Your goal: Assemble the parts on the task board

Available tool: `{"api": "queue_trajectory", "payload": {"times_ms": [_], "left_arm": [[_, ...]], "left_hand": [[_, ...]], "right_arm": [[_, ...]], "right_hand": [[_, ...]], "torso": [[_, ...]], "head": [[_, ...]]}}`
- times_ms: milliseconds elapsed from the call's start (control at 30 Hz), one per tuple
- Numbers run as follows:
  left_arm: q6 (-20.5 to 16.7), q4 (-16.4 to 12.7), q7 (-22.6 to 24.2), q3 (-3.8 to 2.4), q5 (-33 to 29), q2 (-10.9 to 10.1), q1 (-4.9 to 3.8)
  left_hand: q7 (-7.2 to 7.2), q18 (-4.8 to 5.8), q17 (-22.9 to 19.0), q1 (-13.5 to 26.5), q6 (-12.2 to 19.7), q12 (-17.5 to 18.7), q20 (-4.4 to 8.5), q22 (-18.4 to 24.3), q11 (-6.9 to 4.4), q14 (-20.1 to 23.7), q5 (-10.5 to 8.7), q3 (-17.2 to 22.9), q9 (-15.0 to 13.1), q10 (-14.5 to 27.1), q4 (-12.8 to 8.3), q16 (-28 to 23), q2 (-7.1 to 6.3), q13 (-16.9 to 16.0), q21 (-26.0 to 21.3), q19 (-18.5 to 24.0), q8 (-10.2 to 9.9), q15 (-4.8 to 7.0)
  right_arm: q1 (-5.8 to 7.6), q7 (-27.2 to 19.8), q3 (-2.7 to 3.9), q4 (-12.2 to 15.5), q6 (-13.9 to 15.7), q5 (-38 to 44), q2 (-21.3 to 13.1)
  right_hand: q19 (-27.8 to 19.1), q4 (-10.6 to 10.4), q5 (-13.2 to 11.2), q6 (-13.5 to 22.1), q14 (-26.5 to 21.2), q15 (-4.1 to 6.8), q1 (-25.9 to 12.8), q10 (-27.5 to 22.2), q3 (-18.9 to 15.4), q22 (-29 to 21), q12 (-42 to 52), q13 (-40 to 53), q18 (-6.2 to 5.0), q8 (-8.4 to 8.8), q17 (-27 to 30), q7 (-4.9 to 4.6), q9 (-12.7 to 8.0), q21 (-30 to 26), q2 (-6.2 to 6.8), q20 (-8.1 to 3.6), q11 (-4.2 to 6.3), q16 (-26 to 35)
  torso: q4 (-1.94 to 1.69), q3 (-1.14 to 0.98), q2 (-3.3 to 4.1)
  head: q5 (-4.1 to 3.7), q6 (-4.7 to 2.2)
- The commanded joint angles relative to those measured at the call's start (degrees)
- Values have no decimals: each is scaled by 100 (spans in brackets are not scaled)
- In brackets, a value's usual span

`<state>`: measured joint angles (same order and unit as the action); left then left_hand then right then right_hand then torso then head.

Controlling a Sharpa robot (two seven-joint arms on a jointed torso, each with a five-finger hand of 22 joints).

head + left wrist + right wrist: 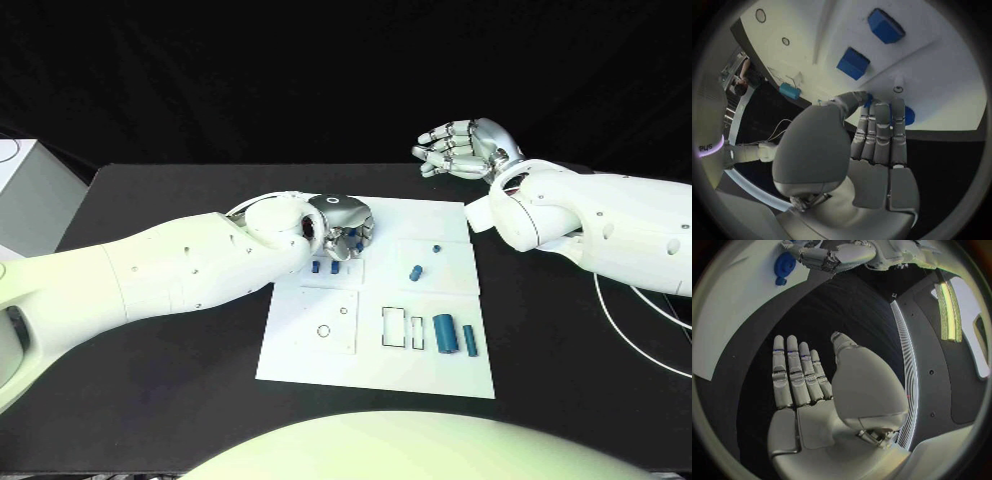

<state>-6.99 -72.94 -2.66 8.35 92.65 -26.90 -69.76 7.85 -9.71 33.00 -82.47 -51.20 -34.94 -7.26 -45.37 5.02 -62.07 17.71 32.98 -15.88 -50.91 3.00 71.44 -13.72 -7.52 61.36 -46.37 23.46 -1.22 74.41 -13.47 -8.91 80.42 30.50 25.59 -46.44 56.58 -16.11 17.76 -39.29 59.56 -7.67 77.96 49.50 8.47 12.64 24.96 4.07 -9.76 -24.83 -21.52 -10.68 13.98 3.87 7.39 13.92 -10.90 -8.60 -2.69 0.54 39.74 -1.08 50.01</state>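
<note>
Fingers of the left hand pointed down onto the task board near its far left corner, closed around a round blue part that showed between and behind the fingertips in the left wrist view; whether the part was lifted or resting on the board could not be told. Just nearer the robot than that hand, two small blue blocks stood side by side on the board. A short blue peg lay tilted toward the board's middle, with a tiny blue piece beyond it toward the far edge. Close to the board's right edge, a blue cylinder and a slim blue bar lay side by side, next to two outlined rectangular slots.

The right hand hung above the black table, beyond the board's far right corner and well apart from every part. It held nothing: the right wrist view showed its fingers straight and flat, lying side by side, the thumb set off to one side.
</note>
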Motion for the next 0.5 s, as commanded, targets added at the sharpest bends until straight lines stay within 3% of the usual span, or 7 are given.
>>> {"api": "queue_trajectory", "payload": {"times_ms": [33,267,367,500], "left_arm": [[183,-16,19,-2,35,8,0],[144,-46,-5,-1,16,-8,0],[50,-49,-11,-1,-18,-21,0],[-105,-68,-1,-1,-81,-54,0]], "left_hand": [[1,-73,-16,39,-51,72,0,-15,13,-18,-28,38,18,-35,4,36,50,45,29,18,-53,-7],[24,-82,305,66,-228,202,-12,-65,4,-281,-39,56,39,-335,-40,291,111,131,106,-18,-101,-12],[29,-92,820,-3,-412,242,28,-118,-49,-668,-49,82,12,-658,-127,556,213,146,214,-114,-98,37],[29,-92,911,-29,-476,310,59,-153,-57,-775,-59,108,6,-777,-177,612,274,158,280,-159,-137,53]], "right_arm": [[-1,-44,2,3,-63,-1,2],[-1,-46,2,0,-67,-1,3],[-1,-46,2,-1,-68,-1,3],[-1,-46,2,3,-68,-1,-2]], "right_hand": [[13,4,22,-17,14,-34,20,10,44,-5,-25,-6,-76,34,6,-414,-10,-1,-9,25,-14,25],[13,4,22,-17,14,-34,20,10,44,-5,-25,-6,-76,34,6,-414,-10,-1,-9,25,-14,25],[13,4,22,-17,14,-34,20,10,44,-5,-25,-6,-76,34,6,-414,-10,-1,-9,25,-14,25],[13,4,22,-17,14,-34,20,10,44,-5,-25,-6,-76,34,6,-414,-10,-1,-9,25,-14,25]], "torso": [[-1,-1,2],[0,-1,2],[0,0,3],[4,2,4]], "head": [[-7,-1],[-2,-1],[-1,-1],[-5,-1]]}}
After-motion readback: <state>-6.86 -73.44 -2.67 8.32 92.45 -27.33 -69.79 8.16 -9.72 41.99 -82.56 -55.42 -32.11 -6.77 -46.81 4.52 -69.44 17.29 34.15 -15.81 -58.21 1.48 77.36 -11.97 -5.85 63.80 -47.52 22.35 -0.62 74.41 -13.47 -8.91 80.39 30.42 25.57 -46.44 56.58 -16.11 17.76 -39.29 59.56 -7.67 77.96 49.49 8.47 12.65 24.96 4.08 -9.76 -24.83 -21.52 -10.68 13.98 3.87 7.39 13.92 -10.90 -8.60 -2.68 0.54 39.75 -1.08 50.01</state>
